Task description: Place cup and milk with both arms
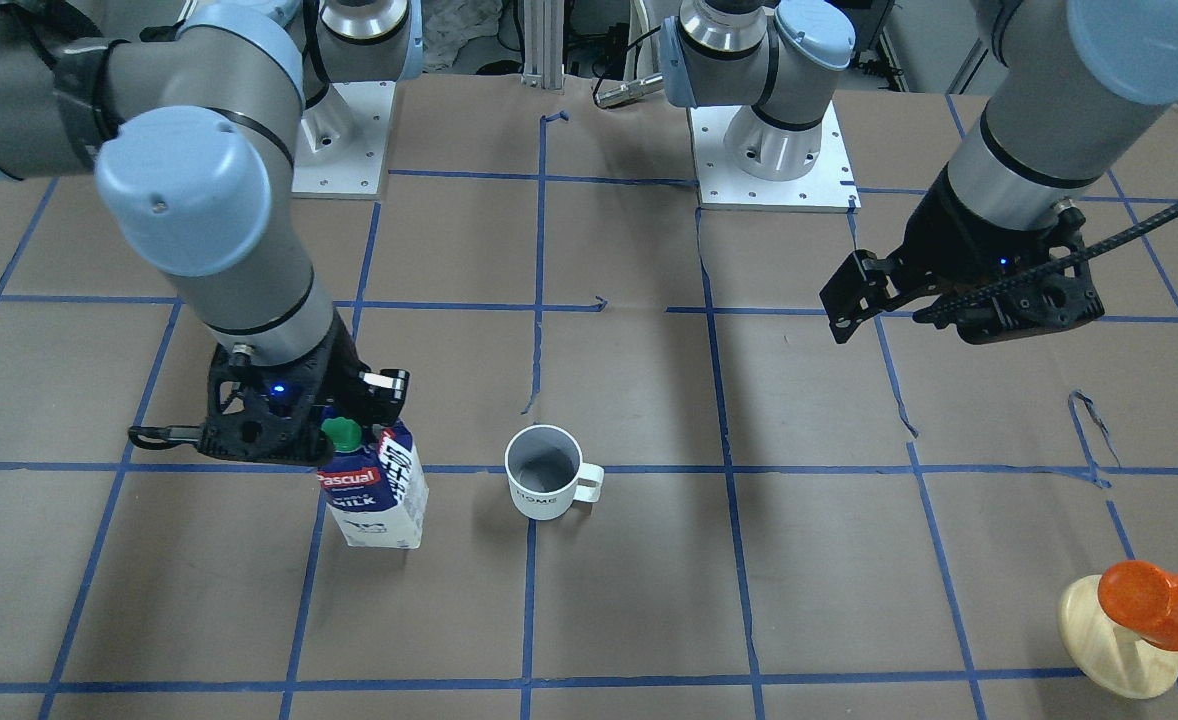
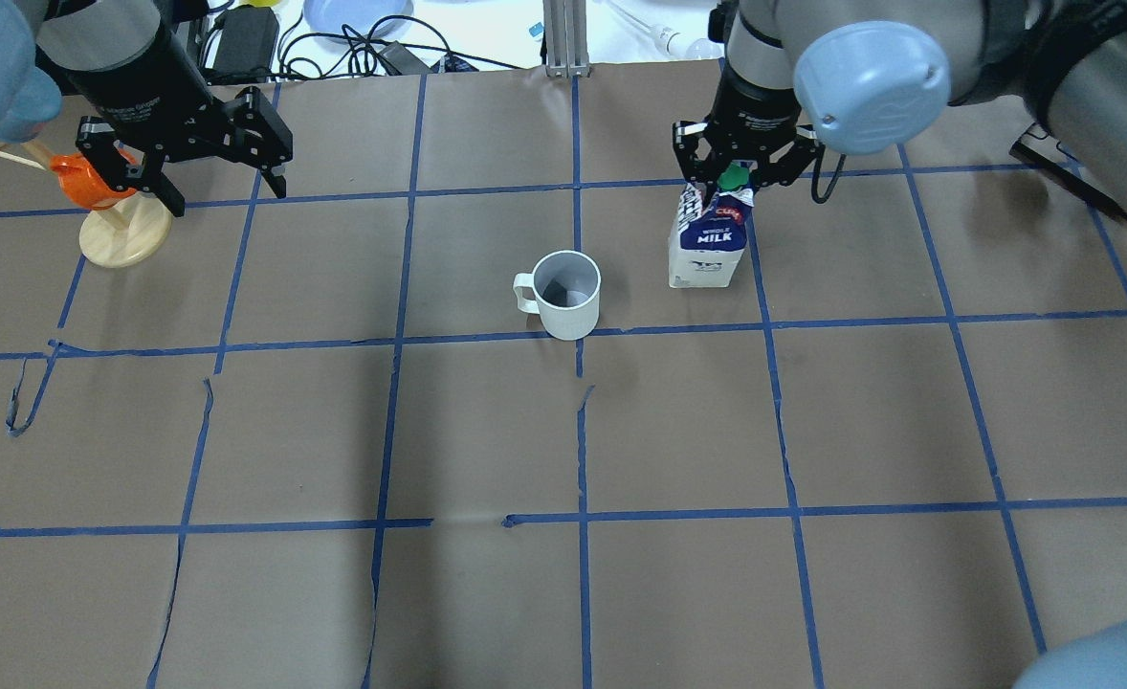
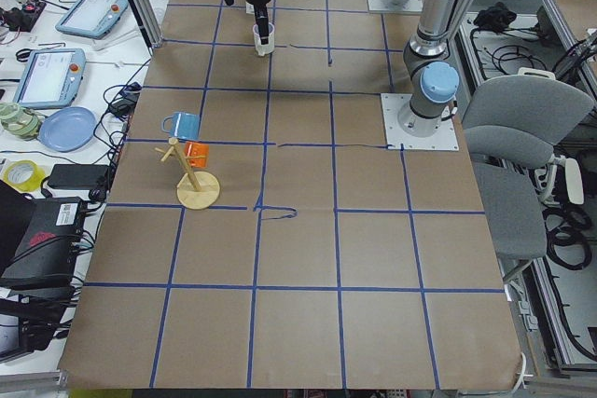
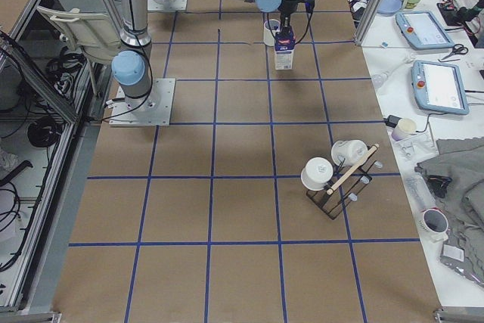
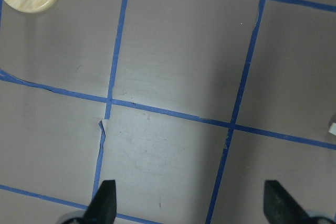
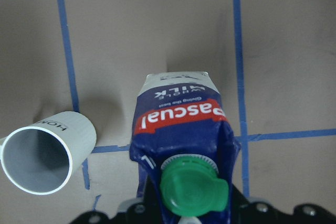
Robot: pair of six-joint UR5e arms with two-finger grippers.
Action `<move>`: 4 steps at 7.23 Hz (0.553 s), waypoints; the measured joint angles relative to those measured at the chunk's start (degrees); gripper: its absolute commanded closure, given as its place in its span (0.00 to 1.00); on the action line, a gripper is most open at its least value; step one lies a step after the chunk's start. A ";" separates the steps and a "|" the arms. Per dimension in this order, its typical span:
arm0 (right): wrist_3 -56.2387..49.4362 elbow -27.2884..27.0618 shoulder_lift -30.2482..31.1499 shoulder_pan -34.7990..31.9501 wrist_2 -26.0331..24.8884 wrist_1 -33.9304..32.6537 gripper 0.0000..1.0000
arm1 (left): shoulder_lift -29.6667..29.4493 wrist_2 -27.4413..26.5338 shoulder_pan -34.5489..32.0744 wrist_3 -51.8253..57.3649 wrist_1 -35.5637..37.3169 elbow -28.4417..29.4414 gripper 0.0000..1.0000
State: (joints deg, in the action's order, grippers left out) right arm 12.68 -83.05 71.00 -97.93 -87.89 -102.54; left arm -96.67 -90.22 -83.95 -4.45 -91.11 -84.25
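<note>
The milk (image 1: 374,495) is a dark-blue and white carton with a green cap; it hangs above the brown paper, its top between my right gripper's (image 2: 728,177) fingers. The right wrist view shows the carton (image 6: 178,124) and its cap right below the gripper, which is shut on its gable. The milk (image 2: 709,244) is right of the cup (image 2: 568,297) in the overhead view. The cup (image 1: 541,485) is a white mug that stands upright and free, a short gap from the carton. My left gripper (image 2: 229,191) hangs open and empty, high above the far left of the table.
A wooden mug tree (image 2: 119,234) with an orange mug (image 2: 85,182) stands just under and beside my left gripper. A second rack with white mugs (image 4: 336,179) stands at the table's right end. The arm bases (image 1: 774,160) are bolted at the robot's edge.
</note>
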 measured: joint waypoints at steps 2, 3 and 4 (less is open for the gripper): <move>4.17 0.32 -1.75 -3.40 -0.19 -0.27 0.77 | 0.81 0.07 0.44 -0.37 -0.16 -1.26 0.00; 5.01 -0.44 -2.16 -4.52 -0.49 -0.62 0.77 | 1.11 0.01 0.70 -0.22 -0.21 -2.18 0.00; 5.33 -1.45 -2.32 -5.23 -0.60 -1.39 0.70 | 1.91 0.05 0.78 -0.23 -0.12 -3.45 0.00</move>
State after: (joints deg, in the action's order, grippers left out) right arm 18.01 -84.50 68.68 -103.16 -88.50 -103.93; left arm -94.76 -90.17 -83.17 -4.68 -91.23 -87.70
